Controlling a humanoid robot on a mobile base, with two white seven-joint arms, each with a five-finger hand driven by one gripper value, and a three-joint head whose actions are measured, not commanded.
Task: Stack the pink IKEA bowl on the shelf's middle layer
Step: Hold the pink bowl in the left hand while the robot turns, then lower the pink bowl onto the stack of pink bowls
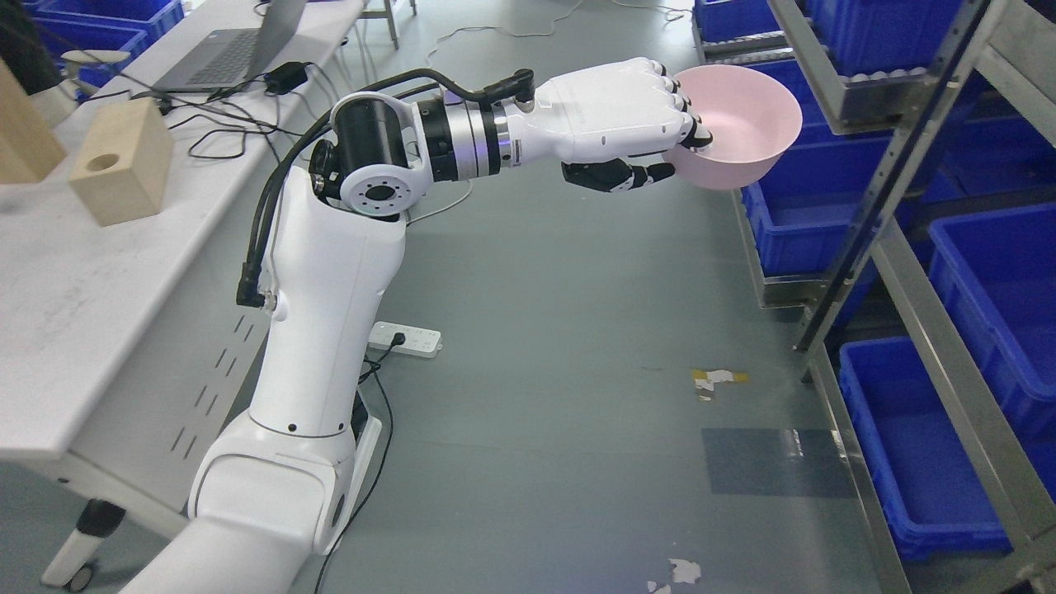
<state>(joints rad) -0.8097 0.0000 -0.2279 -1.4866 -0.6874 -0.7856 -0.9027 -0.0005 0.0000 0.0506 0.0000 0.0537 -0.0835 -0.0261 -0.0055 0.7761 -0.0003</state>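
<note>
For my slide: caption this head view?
Left hand carries round pink plastic bowl toward metal shelf.

Single head camera looks down, seemingly rightward, toward the shelf [907, 272].

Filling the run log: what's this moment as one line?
left hand | shut on pink bowl | held above floor | near shelf | not yet placed

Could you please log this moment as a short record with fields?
active arm: left, reaching toward the shelf
left robot hand: shut on the pink bowl, fingers over its rim, thumb beneath
bowl state: held in the air, upright, slightly tilted, not yet on the shelf
shelf contents: blue bins
table: wooden block, laptop, cables
floor: power strip
right arm: not in view
</note>
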